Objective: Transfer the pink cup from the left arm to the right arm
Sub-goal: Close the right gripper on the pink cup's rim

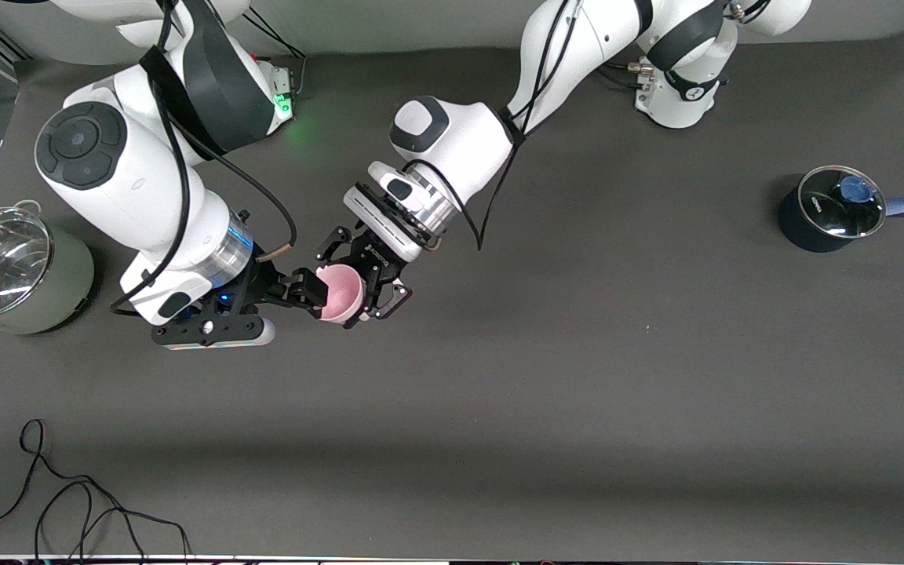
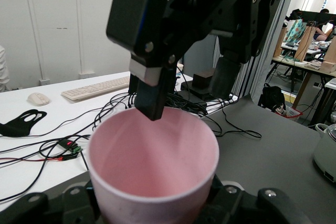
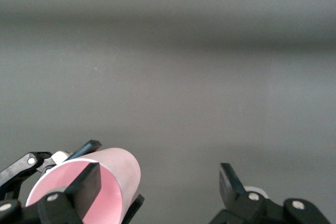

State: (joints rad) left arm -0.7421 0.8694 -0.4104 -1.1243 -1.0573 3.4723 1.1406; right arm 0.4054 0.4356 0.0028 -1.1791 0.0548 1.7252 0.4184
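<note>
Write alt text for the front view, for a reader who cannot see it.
Above a dark grey table, the left claw is shut on a pink cup, holding it out to the right claw, whose open fingers reach to the cup's rim. A lidded green pot sits at the right arm's end, a dark blue saucepan at the left arm's end.

White arms (image 1: 146, 188), dark joints, black cables (image 1: 491, 196)

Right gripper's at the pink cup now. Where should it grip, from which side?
Grip the rim wall of the pink cup, coming in at the open mouth: the left gripper is shut on the base end. The open right gripper already has one finger inside the mouth; the other stands well clear of the cup.
</note>
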